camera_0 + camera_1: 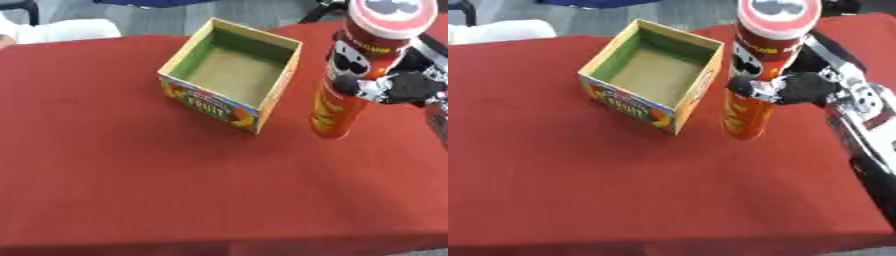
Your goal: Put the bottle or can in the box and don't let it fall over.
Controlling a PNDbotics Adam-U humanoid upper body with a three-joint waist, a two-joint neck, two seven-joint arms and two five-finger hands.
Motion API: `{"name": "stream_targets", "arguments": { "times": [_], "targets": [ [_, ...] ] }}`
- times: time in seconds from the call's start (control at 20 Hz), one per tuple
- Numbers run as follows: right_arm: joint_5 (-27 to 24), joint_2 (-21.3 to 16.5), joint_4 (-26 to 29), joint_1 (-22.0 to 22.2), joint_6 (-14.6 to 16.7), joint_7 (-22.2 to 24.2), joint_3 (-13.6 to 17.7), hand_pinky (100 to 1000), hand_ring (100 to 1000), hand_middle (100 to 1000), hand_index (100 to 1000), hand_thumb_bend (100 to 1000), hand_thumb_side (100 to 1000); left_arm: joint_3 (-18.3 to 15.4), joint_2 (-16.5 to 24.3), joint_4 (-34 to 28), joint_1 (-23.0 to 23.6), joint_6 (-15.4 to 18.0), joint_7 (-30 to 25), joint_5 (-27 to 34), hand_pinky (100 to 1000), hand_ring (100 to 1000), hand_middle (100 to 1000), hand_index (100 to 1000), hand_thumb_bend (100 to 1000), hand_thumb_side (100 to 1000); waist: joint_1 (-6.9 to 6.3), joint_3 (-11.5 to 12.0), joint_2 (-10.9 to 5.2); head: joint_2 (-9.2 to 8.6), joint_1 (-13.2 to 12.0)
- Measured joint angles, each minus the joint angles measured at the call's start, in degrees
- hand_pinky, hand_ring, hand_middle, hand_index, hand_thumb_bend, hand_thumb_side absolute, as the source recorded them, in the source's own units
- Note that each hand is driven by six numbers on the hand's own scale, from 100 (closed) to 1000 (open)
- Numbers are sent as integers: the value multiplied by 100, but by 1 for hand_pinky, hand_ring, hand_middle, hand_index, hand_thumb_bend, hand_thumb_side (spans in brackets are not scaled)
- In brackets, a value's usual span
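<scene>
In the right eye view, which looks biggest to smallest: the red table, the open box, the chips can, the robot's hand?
1. Red table, by far.
2. Open box.
3. Chips can; close to the box, and it stands nearer the camera, so this order is unsure.
4. Right hand, curled round the can.

hand [798, 87]: right one; black, rounded and glossy, with silver patches at the finger roots
fingers [750, 89]: black with pale silver-grey segments, blunt tips
wrist: silver and white plates between black parts, with a small red mark on the white plate
forearm [868, 150]: long and black, with a lighter strip along its upper edge
</scene>
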State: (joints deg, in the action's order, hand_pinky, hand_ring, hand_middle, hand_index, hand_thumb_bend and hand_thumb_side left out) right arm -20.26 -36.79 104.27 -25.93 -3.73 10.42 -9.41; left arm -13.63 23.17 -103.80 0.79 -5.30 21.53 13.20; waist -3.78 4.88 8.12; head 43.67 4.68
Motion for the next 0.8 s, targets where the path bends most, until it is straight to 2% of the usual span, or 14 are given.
{"name": "stream_targets", "arguments": {
  "times": [0.4,0.8],
  "targets": [
    [56,376,-202,-946,-226,-126,-83,787,680,506,561,610,289,1,0,0,-21,-5,-5,0,741,808,743,797,454,781,14,24,0,-46,-7],
    [443,1009,-1200,-2331,-468,-322,-160,786,676,505,560,619,289,2,0,1,-29,-6,-11,0,741,809,743,797,453,782,3,68,0,-49,22]
  ]
}}
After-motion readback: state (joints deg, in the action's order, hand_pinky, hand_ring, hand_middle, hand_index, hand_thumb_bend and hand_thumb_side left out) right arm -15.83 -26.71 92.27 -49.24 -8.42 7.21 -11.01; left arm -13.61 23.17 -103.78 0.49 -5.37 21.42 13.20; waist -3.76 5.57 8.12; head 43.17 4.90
